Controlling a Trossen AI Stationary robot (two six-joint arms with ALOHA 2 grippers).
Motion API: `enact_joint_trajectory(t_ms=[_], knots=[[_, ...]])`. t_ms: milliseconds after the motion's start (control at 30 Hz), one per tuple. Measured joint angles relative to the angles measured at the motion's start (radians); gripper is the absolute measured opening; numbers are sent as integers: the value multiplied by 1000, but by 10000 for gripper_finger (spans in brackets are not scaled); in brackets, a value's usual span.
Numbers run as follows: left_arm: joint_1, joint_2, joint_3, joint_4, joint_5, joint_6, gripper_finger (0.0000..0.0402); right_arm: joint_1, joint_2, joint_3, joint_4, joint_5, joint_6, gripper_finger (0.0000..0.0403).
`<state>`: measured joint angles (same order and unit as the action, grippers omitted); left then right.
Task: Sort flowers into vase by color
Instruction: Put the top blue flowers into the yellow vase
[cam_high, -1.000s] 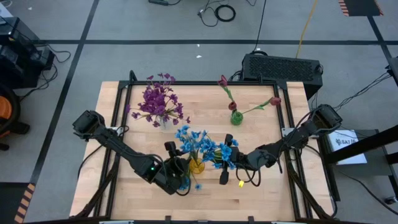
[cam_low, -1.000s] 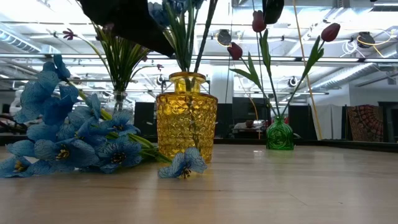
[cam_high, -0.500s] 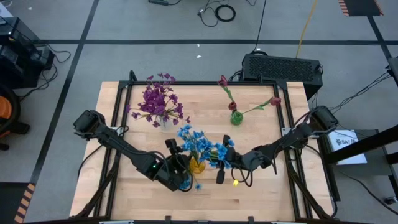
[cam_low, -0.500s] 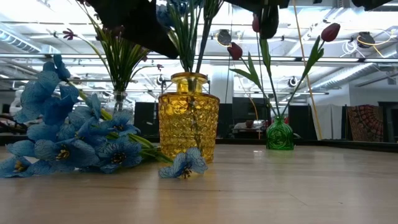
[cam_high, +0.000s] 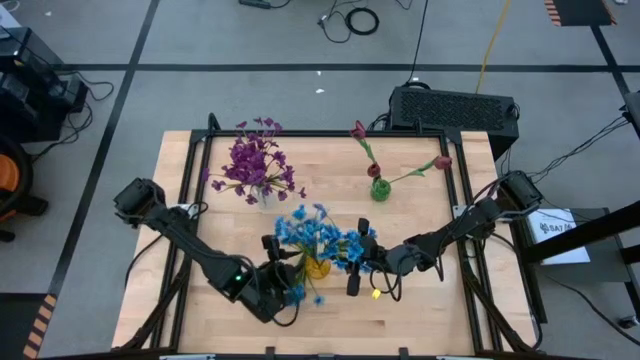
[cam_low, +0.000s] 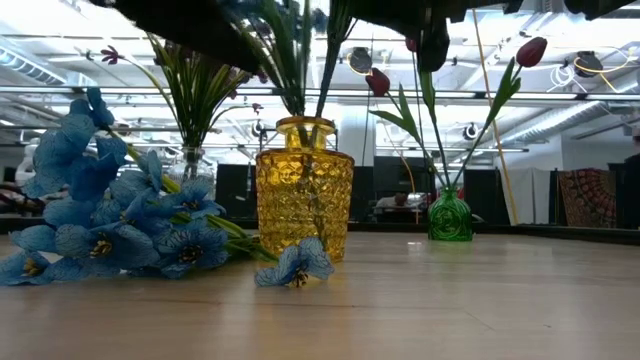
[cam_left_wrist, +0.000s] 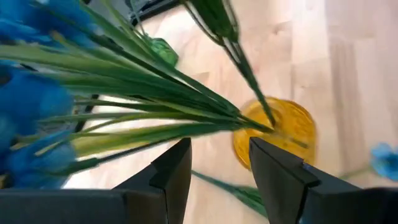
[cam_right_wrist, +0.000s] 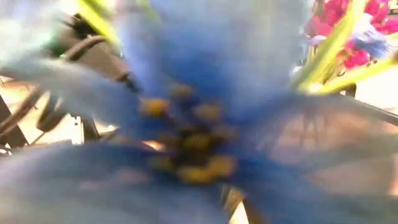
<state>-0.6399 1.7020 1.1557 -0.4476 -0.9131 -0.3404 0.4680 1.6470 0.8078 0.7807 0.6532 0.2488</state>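
A yellow glass vase (cam_high: 316, 266) (cam_low: 304, 200) stands mid-table with several blue sprigs (cam_high: 305, 230) stuck in it by their stems. My left gripper (cam_high: 285, 268) (cam_left_wrist: 217, 155) is open just left of the vase, and green stems (cam_left_wrist: 161, 99) cross in front of its fingers. More blue flowers (cam_low: 110, 225) lie on the table by the vase. My right gripper (cam_high: 358, 270) hangs right of the vase among blue blossoms (cam_high: 357, 245). One blossom (cam_right_wrist: 186, 137) fills the right wrist view and hides the gripper.
Purple sprigs stand in a clear vase (cam_high: 262, 192) at the far left. Dark red tulips stand in a small green vase (cam_high: 378, 188) (cam_low: 450, 215) at the far right. A loose blue blossom (cam_high: 318, 298) (cam_low: 293, 265) lies near the yellow vase. A black frame rims the table.
My right gripper has come down a little and opened slightly, still beside the yellow vase. My left gripper has drawn back a little toward the near left. The blue sprigs in the vase now lean more to the left.
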Motion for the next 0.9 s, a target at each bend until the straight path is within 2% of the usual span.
enact_joint_trajectory(t_ms=[233, 400, 633, 800, 900], knots=[[-67, 0, 0, -148, 3, -166, 168, -2, 0, 0, -48, -1, 6, 160], [-99, 0, 0, -225, 3, -274, 168, -3, 0, 0, -107, -42, 126, 220], [-118, 0, 0, -228, 4, -309, 168, -2, -28, 0, -169, -57, 133, 308], [-120, 0, 0, -225, 33, -329, 168, 16, -110, 0, -263, -54, 126, 346], [-120, 0, 0, -224, 46, -336, 168, 37, -157, 0, -323, -12, 105, 360]])
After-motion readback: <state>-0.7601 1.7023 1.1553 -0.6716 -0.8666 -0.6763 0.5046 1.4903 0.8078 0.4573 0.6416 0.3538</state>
